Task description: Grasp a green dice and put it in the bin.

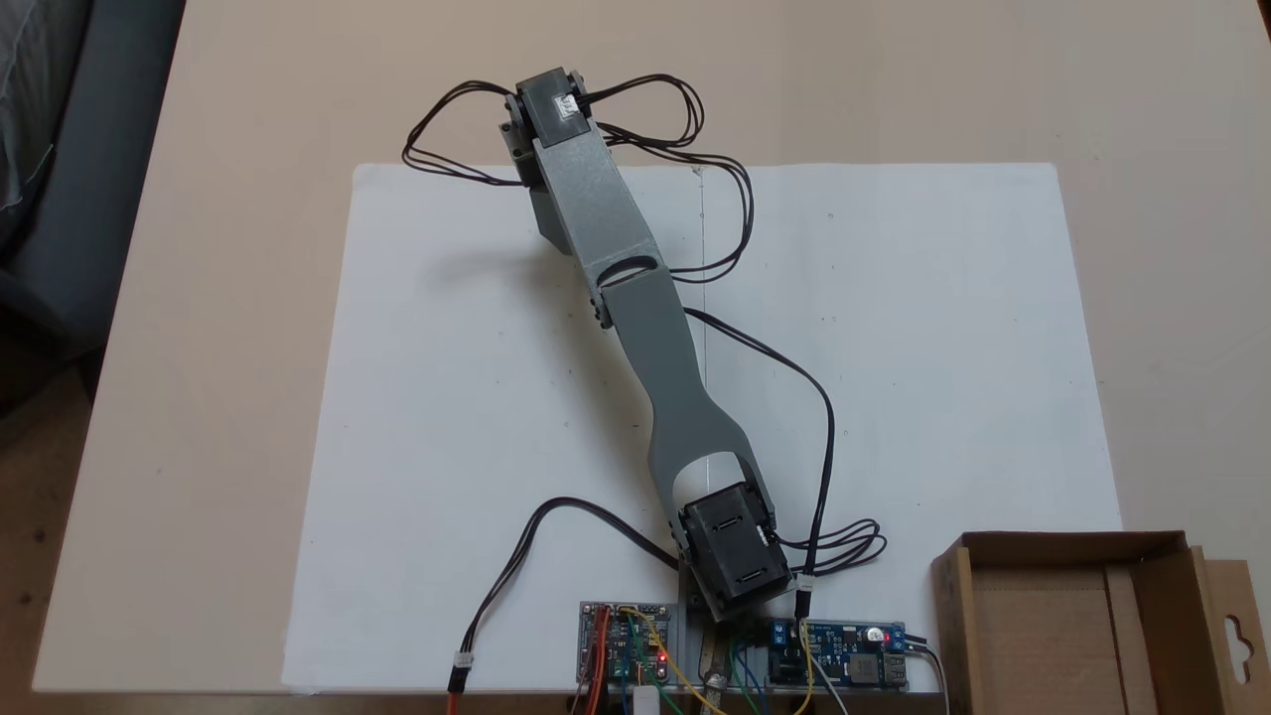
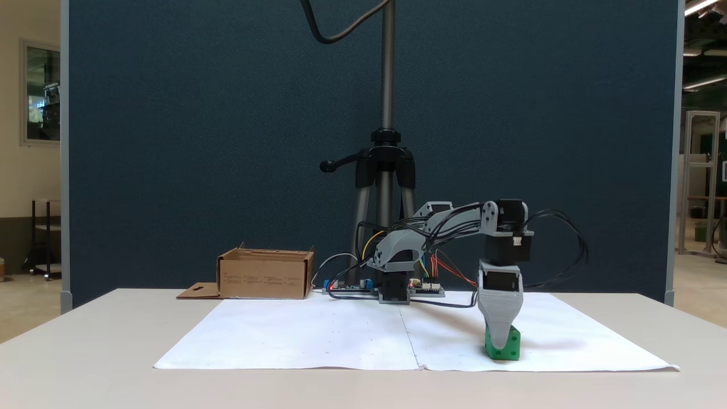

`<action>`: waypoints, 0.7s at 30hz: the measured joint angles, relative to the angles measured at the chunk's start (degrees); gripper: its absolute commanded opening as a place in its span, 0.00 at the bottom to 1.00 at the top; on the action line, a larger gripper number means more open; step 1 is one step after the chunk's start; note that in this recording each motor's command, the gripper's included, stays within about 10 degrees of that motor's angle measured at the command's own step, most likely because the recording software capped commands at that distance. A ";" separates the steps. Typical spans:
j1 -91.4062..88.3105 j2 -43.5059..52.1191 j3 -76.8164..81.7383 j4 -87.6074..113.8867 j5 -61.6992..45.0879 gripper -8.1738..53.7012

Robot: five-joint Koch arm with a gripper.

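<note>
The green dice (image 2: 506, 345) is sitting on the white paper sheet (image 2: 318, 335) covering the worktop (image 2: 85, 352), toward the right in the side-on fixed view. The gripper (image 2: 500, 339) is pointing straight down over it — the grey finger in front is overlapping the dice's face, its tip reaching almost to the paper. Only that front finger is showing, so whether the fingers are clamping the dice or merely straddling it cannot be told. In the fixed view from above, the grey arm (image 1: 635, 308) is stretching out across the paper and hiding what lies under its far end. The bin (image 2: 264, 274) is standing well apart, beside the arm's base and circuit boards (image 1: 628, 645) — open side up.
</note>
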 measured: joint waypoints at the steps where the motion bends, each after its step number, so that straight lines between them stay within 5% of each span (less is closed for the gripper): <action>1: 0.00 -0.09 0.00 -0.18 0.00 0.83; 21: 0.00 -1.05 0.00 -5.01 0.00 0.80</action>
